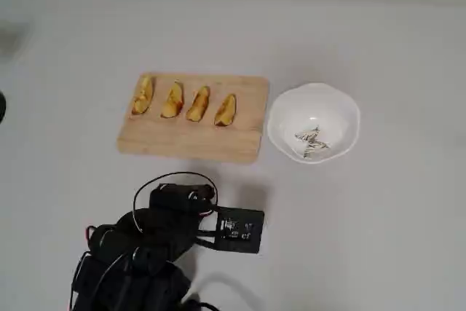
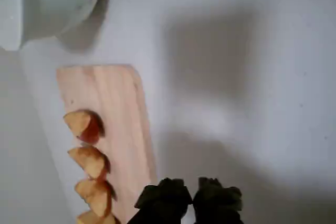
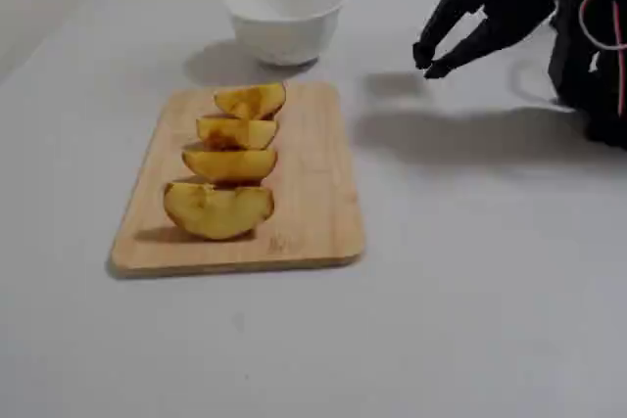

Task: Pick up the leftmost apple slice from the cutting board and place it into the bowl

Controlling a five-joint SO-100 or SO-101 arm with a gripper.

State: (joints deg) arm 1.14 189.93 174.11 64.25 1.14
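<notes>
From the overhead view I see the cutting board [image 1: 191, 118] just left of centre on the white counter [image 1: 378, 223], with four apple slices lined up along its upper half. The leftmost apple slice [image 1: 143, 95] sits near the board's upper left corner, standing on edge, and the other three slices [image 1: 198, 103] run to its right with small gaps between them. The bowl [image 1: 342, 111] sits just beside the board's right end, apart from it, with a small grey-gold mark on its inside bottom and nothing else in it. My arm [image 1: 145, 245] is folded in the lower left of that frame, well below the board. In the fixed view, that same slice [image 3: 218, 209] is the one nearest the camera, at the lower end of the row on the board [image 3: 313, 212], and the bowl [image 3: 284, 19] is at top centre. The hand [image 3: 428, 61] hangs in the upper right of this frame, above the bare counter, well apart from the board, its two fingers a little apart and holding nothing. In the wrist view the dark fingertips [image 2: 164, 198] show at the bottom edge, just right of the board [image 2: 123, 114].
</notes>
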